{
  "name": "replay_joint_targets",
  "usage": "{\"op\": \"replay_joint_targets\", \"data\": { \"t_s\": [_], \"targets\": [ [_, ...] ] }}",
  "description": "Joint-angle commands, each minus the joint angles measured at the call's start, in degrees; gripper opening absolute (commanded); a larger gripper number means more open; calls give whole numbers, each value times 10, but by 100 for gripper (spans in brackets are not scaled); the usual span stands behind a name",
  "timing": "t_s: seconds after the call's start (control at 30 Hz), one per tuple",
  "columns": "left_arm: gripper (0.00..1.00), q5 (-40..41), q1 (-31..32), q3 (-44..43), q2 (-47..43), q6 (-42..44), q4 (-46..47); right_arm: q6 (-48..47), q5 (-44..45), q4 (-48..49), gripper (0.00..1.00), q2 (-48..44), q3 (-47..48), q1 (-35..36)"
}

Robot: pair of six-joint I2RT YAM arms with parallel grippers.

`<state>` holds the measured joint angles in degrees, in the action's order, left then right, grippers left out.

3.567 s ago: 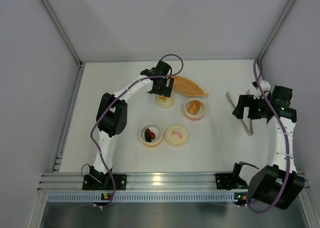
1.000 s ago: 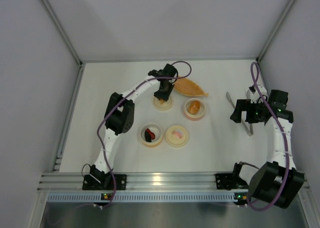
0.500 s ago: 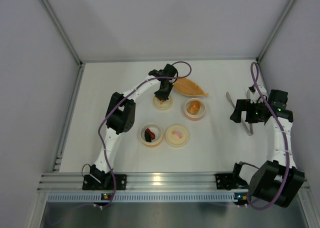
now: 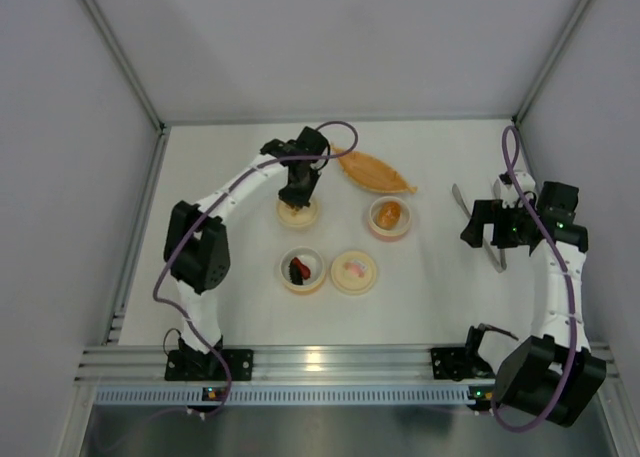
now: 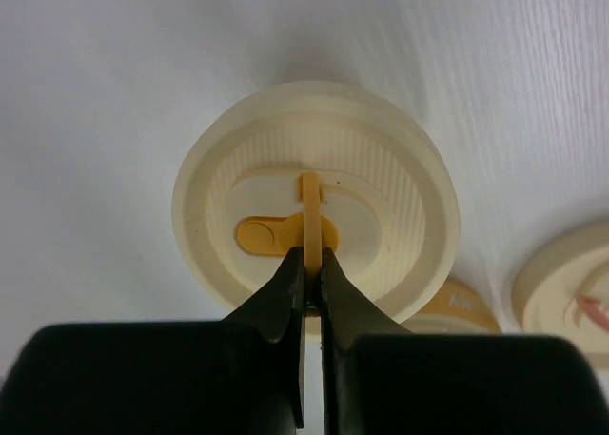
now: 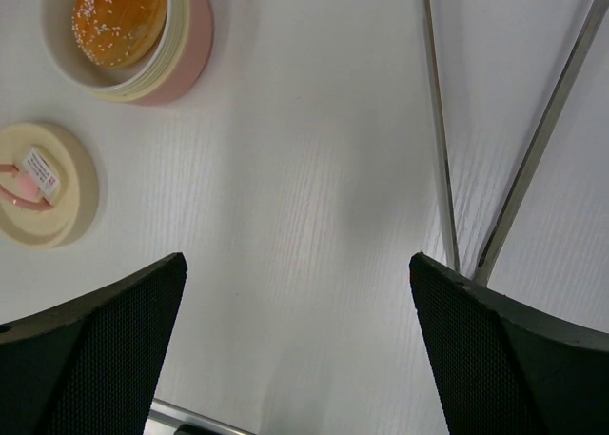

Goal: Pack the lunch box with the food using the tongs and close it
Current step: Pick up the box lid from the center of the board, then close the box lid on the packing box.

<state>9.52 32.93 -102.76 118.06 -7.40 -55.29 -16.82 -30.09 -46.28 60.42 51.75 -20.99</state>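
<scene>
White table point(image 4: 430, 297), left pincer point(image 5: 312, 257) clamped on cream lid point(image 5: 381, 178) tab, right pincer point(image 6: 297, 264) apart, tongs point(image 6: 440, 121) near right edge

You have bare table point(image 4: 435, 262) between the tongs point(image 6: 439, 121) and the bowl point(image 6: 195, 45) holding the orange-brown lump point(image 6: 119, 16). Further left, that bowl, the second bowl point(image 4: 301, 270), the pink-motif lid point(image 4: 354, 272) and the boat-shaped dish point(image 4: 378, 173) leave only narrow gaps. The left gripper point(image 5: 312, 259), pinching the yellow-motif lid point(image 5: 381, 168), blocks the way above it.

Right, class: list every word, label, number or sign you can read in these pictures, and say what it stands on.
None can be read.
The white tag on the pink-motif cream lid is too small to show any print.
The yellow-motif lid bears no writing.
</scene>
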Motion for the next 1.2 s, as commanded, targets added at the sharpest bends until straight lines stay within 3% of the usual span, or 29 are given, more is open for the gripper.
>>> {"op": "replay_joint_targets", "data": {
  "t_s": [0.0,0.23,0.4,0.7,0.83,0.97,1.07,1.17],
  "targets": [
    [0,30,-10,48,-165,1,-43,-1,-12,-7,99,-25,24,10],
    [0,-12,-29,88,-286,-37,-105,6,-13,-13,99,-23,33,10],
    [0,-6,-30,168,-328,-81,-105,7,-4,-12,99,-18,32,10],
    [0,-112,-28,251,-339,-134,-83,13,7,1,99,-26,9,10],
    [0,-122,-27,262,-319,-136,-79,9,13,2,99,-24,6,10],
    [0,-132,-27,344,-368,-217,-11,7,15,3,99,-22,5,10],
    [0,-140,-25,421,-454,-235,96,7,15,4,99,-22,2,10],
    [0,-101,10,412,-458,-240,110,6,17,6,99,-22,0,10]
  ]
}}
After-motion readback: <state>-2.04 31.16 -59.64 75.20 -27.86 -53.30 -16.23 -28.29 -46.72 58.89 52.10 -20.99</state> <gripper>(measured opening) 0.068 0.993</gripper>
